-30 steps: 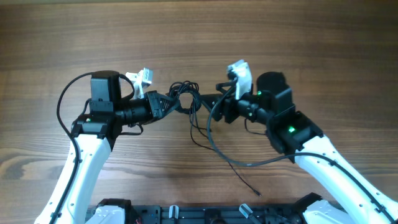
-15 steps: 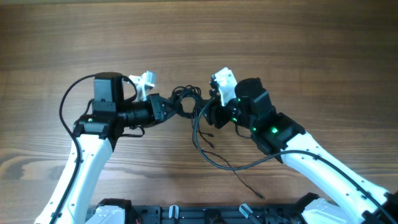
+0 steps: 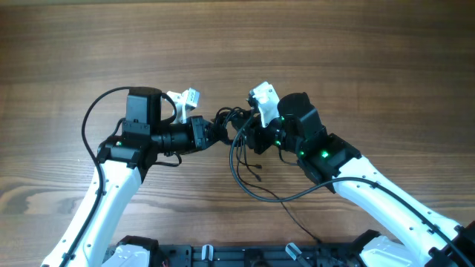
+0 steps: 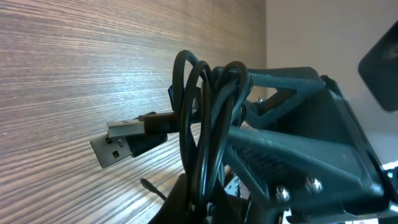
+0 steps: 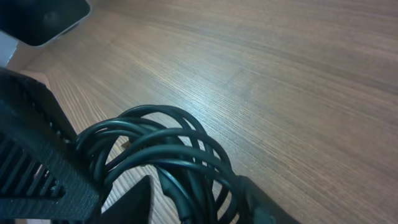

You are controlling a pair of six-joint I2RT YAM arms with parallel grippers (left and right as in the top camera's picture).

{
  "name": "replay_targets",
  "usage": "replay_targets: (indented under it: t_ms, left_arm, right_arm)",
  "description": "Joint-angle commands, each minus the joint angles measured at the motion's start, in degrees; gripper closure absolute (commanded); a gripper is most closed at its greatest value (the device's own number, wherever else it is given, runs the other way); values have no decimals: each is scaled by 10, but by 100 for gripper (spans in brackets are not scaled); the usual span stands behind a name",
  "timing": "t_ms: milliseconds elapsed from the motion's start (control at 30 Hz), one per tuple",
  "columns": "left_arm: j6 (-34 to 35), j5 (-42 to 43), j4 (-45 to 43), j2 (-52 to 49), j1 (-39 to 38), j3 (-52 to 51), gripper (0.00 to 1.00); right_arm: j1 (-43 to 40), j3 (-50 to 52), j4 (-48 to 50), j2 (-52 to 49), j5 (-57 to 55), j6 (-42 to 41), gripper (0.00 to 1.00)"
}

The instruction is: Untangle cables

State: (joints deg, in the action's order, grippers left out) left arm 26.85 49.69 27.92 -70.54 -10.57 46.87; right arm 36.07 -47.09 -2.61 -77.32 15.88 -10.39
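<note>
The cables [image 3: 228, 119] are a knot of thin black loops hanging between my two grippers at the table's middle. Loose strands [image 3: 249, 185] trail from it toward the front edge. My left gripper [image 3: 213, 133] is shut on the knot's left side. In the left wrist view the loops [image 4: 205, 106] rise from its jaws [image 4: 205, 208] and a USB plug [image 4: 124, 140] sticks out to the left. My right gripper [image 3: 249, 135] meets the knot from the right. Its fingers [image 5: 134, 202] straddle the bundle [image 5: 168, 143], open, with a sliver of table beside one finger [image 5: 196, 208].
The wooden table [image 3: 334, 44] stretches behind and to both sides. A black rail [image 3: 223, 256] runs along the front edge. The left arm's own thick cable [image 3: 87, 126] loops out to its left. The two wrists are nearly touching over the knot.
The right gripper moved left to the knot and its jaws narrowed around the bundle. The left gripper, still holding the cables, shifted right, so the knot bunched up between them.
</note>
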Motion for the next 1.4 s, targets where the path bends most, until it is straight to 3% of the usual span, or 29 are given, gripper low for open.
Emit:
replay_targets:
  t_ms: [0,167,267,367,567,700,867,1100,1367]
  left_arm:
    - [-5,-28,-2,11,-5,11,96]
    - [24,-65,0,11,-5,11,96]
    - [24,-58,1,11,-5,11,96]
    - [24,-52,1,11,-5,11,96]
    - [26,-37,0,11,-5,11,96]
    - [26,-28,1,11,-6,11,96]
    - [25,-29,2,11,-15,11,96]
    - [25,-61,2,11,-16,11,96]
    - [29,-61,-2,11,-16,11,96]
  right_arm:
    - [1,-10,0,-7,-21,-2,37]
    - [1,-10,22,-5,-8,-33,33]
    - [1,-10,26,-5,-9,-30,37]
    - [1,-10,19,-6,-8,-10,50]
    - [1,-10,-20,-17,-8,14,51]
    - [1,-10,-12,-23,21,14,60]
    - [1,-10,12,-23,19,14,60]
    - [1,-10,5,-23,-69,21,65]
    - [1,-10,4,-24,7,29,71]
